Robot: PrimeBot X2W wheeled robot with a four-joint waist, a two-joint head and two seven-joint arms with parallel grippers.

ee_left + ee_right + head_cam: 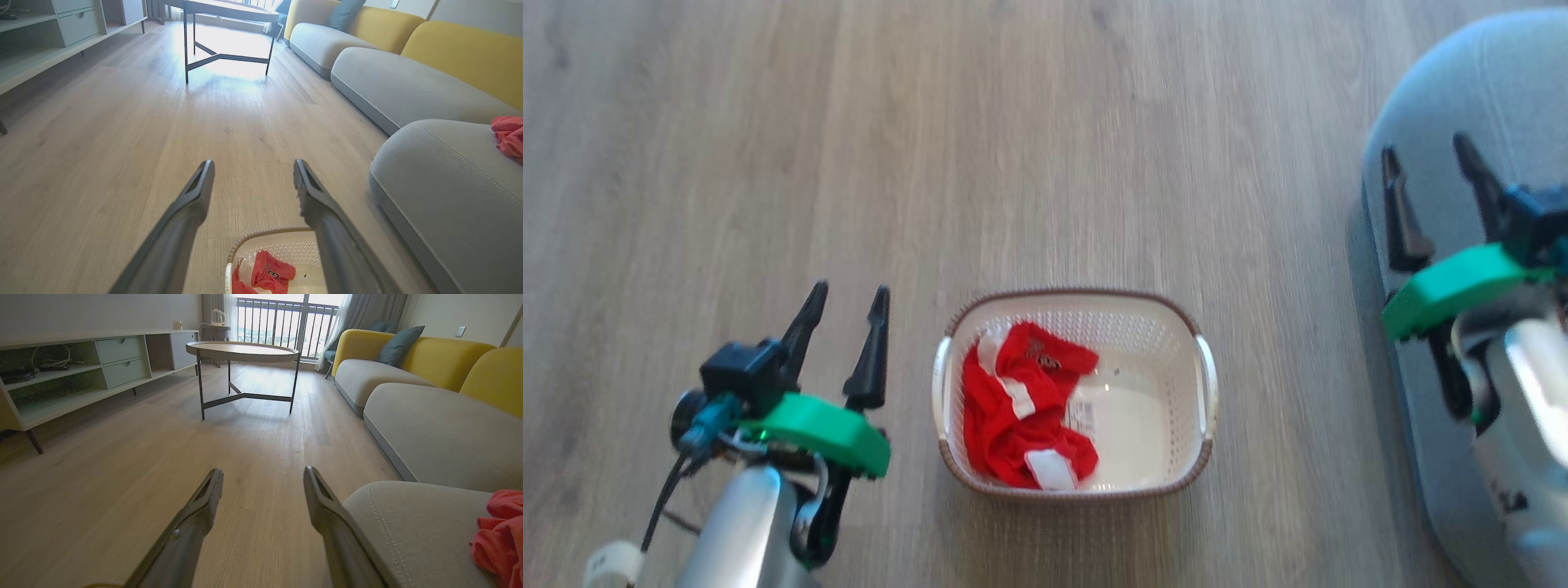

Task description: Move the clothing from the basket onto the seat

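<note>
Clothing: a red garment (1019, 408) lay bunched in the left half of the basket (1129, 325) on the floor; another red piece (508, 135) sat on the seat (1486, 82).
Hands: the left hand (849, 292) and the right hand (1425, 149) both gaped wide, holding nothing.
Doing it well: I'd have the left hand, near the basket, drop straight onto a thick fold, clear of the rim.

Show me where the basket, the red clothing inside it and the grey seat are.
basket (1111, 322): head view, on its perforated back wall.
clothing (995, 425): head view, on the middle of the red fabric.
seat (441, 188): left wrist view, on the cushion's grey top.
</note>
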